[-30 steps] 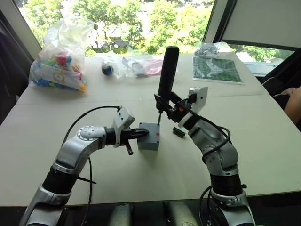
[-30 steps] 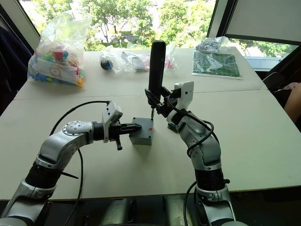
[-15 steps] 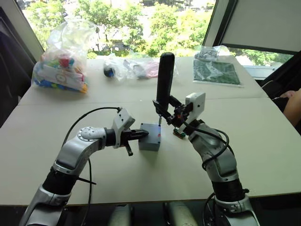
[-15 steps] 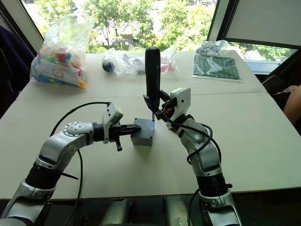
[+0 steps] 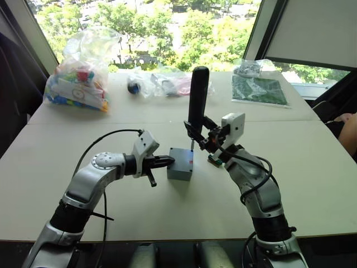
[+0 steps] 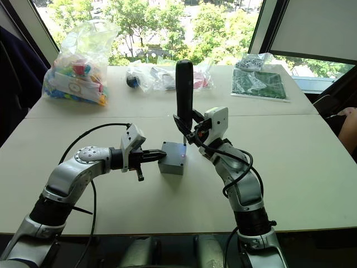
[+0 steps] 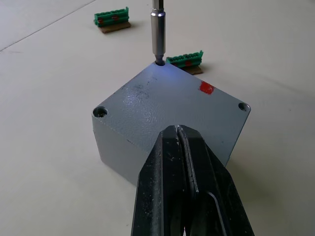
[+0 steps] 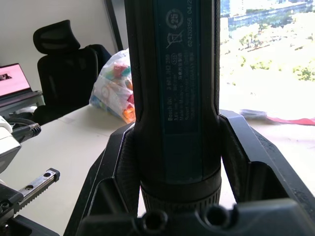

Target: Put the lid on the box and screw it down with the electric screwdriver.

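in the left eye view the right hand (image 5: pixel 196 134) grips the electric screwdriver (image 5: pixel 197 98) upright, its bit down on the box (image 5: pixel 181 164) just below; the left hand (image 5: pixel 166 161), closed, touches the lid at the box's left side. in the left wrist view the lid (image 7: pixel 167 101) sits on the box just beyond the closed fingers (image 7: pixel 170 182), the bit in its far corner hole.

An office-like lab or workroom: a wide pale table (image 5: pixel 312 167) stands under big windows (image 5: pixel 162 28) onto trees. Near the windows lie bags of coloured parts (image 5: pixel 78 84). Beyond the table are an office chair (image 8: pixel 61 54) and a laptop (image 8: pixel 15 78).
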`<state>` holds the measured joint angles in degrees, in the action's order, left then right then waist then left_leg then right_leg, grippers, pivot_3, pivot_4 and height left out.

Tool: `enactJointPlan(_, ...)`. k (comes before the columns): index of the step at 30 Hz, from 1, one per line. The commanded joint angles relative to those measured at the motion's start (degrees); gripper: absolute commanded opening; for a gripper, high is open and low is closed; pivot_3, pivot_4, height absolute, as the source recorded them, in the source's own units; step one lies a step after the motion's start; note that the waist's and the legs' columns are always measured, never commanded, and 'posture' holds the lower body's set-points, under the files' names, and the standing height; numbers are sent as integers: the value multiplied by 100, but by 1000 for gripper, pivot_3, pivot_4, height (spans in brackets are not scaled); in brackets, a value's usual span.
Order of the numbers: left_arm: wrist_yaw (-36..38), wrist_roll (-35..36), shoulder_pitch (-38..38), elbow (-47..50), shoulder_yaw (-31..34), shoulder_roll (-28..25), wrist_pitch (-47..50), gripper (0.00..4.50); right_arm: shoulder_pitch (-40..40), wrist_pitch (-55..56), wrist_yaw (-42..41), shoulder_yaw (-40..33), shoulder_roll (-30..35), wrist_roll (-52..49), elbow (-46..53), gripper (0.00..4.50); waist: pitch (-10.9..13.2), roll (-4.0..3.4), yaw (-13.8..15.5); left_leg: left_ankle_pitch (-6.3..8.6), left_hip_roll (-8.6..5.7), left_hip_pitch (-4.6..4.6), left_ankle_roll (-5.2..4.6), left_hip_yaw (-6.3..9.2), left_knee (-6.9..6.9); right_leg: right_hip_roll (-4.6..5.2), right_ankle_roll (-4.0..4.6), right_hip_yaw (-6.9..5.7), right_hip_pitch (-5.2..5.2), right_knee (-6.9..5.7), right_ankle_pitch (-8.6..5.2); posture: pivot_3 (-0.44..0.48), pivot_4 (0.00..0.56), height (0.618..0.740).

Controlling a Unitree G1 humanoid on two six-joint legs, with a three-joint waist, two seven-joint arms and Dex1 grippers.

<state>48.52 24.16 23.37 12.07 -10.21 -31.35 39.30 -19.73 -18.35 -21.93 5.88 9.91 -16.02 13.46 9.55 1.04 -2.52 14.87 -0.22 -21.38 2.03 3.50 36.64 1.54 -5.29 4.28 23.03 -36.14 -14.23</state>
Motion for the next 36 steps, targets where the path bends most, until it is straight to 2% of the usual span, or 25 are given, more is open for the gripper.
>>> enactJointPlan(1, 35, -71, 9, -20, -5, -29, -57, 0, 229, -251, 14, 75, 65, 129, -313, 1850, 0, 0, 1, 0, 0, 0, 0, 0, -1, 1, 4, 0, 0, 0, 2, 0, 150, 740)
enactJointPlan(7, 40, -109, 8, -83, -43, 18, -122, 0, 71, -318, 82, -152, 15, -100, 12, 1850, 0, 0, 5, 0, 0, 0, 0, 1, -3, 2, 12, 0, 1, 0, 7, 0, 150, 740)
enactJointPlan(13, 55, 27, 10, -181, 123, 95, -125, 0, -987, -1213, 335, -975, 176, -1098, 967, 1850, 20, -14, 5, 0, 0, -15, 0, -2, -9, 5, 16, 3, 20, 0, 10, 0, 150, 740)
enactJointPlan(16, -7, 145, 193, -507, 422, 293, -363, 0, -2546, -2755, 850, -1992, 874, -2138, 862, 1850, 62, -61, 10, -1, 1, -43, 1, -2, -5, 13, 17, 7, 50, -6, 14, 0, 150, 740)
enactJointPlan(18, -52, 558, 394, -476, 769, 498, -174, 0, -2983, -3485, 795, -2281, 1440, -2406, 526, 1850, 68, -69, 46, -4, -1, -116, 3, 0, 28, 13, 4, 3, 114, -26, 30, 0, 150, 740)
enactJointPlan(19, -50, 724, 523, -385, 891, 491, 4, 0, -3176, -4209, 767, -2445, 1799, -2573, 160, 1850, 65, -64, 64, -4, -3, -142, 3, 5, 34, 13, -3, -3, 137, -28, 34, 0, 150, 740)
enactJointPlan(20, -3, 878, 637, -302, 965, 437, 223, 0, -3245, -4715, 639, -2426, 2206, -2574, -147, 1850, 61, -56, 80, -3, -3, -152, 1, 17, 35, 12, -8, -21, 139, -23, 37, 0, 150, 740)
enactJointPlan(22, 97, 735, 741, -93, 828, 142, 345, 0, -3224, -5291, 345, -2176, 3014, -2402, -639, 1850, 50, -39, 130, 5, -4, -159, -12, 29, 31, 11, -7, -38, 137, -16, 36, 0, 150, 740)
enactJointPlan(24, 154, 641, 727, 83, 715, -48, 323, 0, -3182, -5635, 133, -1941, 3488, -2340, -937, 1850, 56, -48, 134, 12, -5, -158, -23, 22, 27, 10, -4, -37, 133, -3, 35, 0, 150, 740)
enactJointPlan(27, 304, 1039, 593, 572, 814, -258, 629, 0, -2934, -6108, -243, -1421, 4242, -2166, -1317, 1850, 78, -85, 133, 12, -7, -173, -24, -3, 24, 16, -5, -15, 153, 4, 35, 0, 150, 740)
enactJointPlan(30, 762, 973, 57, 1333, 561, -948, 630, 0, -2340, -6206, -966, -538, 4975, -1985, -1617, 1850, 97, -108, 117, 12, -9, -207, -24, -14, 34, 14, -9, -6, 193, -2, 38, 0, 150, 740)
enactJointPlan(32, 934, 864, -239, 1578, 371, -1251, 516, 0, -2194, -6057, -1214, -172, 5125, -1787, -1883, 1850, 96, -108, 102, 25, -5, -198, -47, -14, 34, 4, -9, -5, 188, -3, 37, 0, 150, 740)
enactJointPlan(36, 596, 952, -383, 1474, 472, -941, 456, 0, -2605, -6433, -1288, -185, 4717, -1691, -2801, 1850, 103, -103, 22, 27, -4, -195, -51, -17, 47, 0, -2, -4, 184, -3, 37, 0, 150, 740)
